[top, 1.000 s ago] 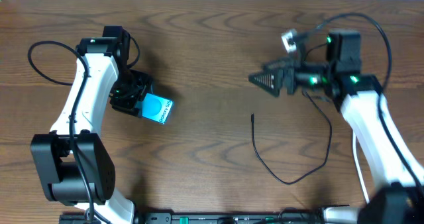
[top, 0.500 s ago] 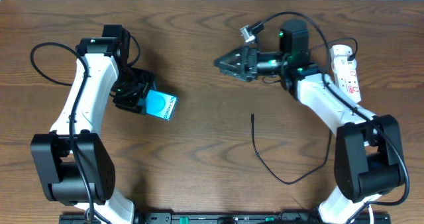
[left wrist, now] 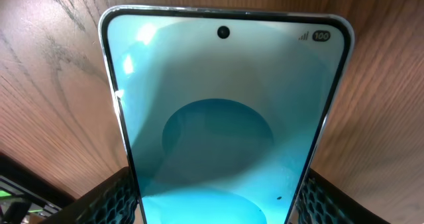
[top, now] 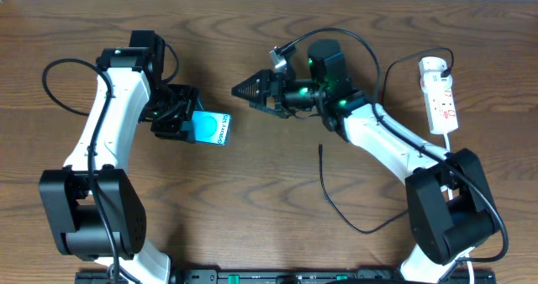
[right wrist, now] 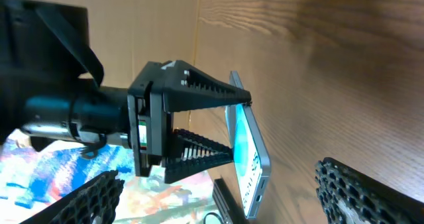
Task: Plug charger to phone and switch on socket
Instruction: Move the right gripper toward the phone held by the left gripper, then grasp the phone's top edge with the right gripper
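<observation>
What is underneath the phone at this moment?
Only bare wooden table shows beneath the phone, seen around its edges in the left wrist view. The left fingers clamp its sides and its lower end is out of that view.

Gap between phone (top: 215, 130) and right hand (top: 238, 91)
</observation>
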Tool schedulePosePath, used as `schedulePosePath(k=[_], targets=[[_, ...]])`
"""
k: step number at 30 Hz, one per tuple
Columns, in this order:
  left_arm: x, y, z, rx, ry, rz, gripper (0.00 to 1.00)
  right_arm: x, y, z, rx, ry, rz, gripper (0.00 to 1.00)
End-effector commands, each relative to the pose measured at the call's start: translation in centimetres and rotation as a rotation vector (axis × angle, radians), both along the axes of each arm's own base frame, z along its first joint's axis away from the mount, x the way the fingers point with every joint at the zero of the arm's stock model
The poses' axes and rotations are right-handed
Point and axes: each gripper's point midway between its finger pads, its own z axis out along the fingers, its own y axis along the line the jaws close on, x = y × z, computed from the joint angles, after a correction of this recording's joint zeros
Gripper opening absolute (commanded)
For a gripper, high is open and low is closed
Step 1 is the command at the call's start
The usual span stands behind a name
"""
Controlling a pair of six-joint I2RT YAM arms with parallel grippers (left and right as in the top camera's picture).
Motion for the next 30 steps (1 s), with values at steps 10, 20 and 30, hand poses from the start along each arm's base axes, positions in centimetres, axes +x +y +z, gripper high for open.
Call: schedulePosePath(k=[10, 20, 30], targets=[[0.4, -1.6, 1.8, -0.091, -0.023, 0.033, 0.07, -2.0, 2.4, -0.5, -0.040, -0.019, 0.035, 0.92], [0.4, -2.0, 2.0, -0.119, -0.009, 0.070, 0.07, -3.4, 3.6, -1.9, -0.105, -0.010, 0.035, 0.88], [0.4, -2.9, 2.5, -0.179, -0.001, 0.081, 0.07, -4.2, 4.6, -2.3, -0.127, -0.025, 0.039, 0.76]])
